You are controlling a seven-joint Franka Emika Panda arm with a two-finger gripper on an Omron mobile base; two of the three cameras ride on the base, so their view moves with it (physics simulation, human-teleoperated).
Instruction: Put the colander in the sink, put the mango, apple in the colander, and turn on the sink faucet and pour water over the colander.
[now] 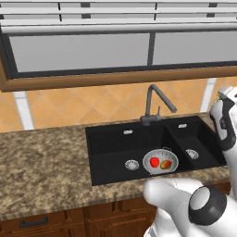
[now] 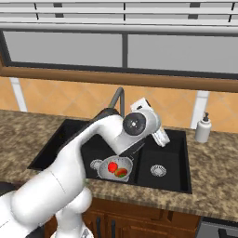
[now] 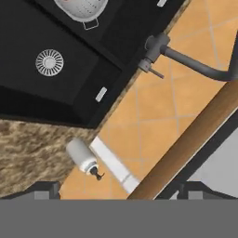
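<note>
The silver colander (image 1: 160,160) sits in the large basin of the black sink (image 1: 111,148), right of the drain. The red apple (image 1: 154,162) and the yellow-orange mango (image 1: 166,164) lie inside the colander (image 2: 116,168). The dark faucet (image 1: 155,104) stands behind the basins, spout angled right, and no water is in view. My gripper (image 2: 161,137) hangs open and empty above the smaller basin, to the right of the faucet (image 3: 155,46). In the hand view its lever (image 3: 154,71) shows beside the base, and the colander rim (image 3: 81,9) is at the top edge.
A white soap dispenser (image 2: 203,128) stands on the granite counter (image 1: 41,166) right of the sink. The tiled wall and a wooden window sill (image 1: 115,79) rise close behind the faucet. The smaller basin has its own drain (image 3: 49,62).
</note>
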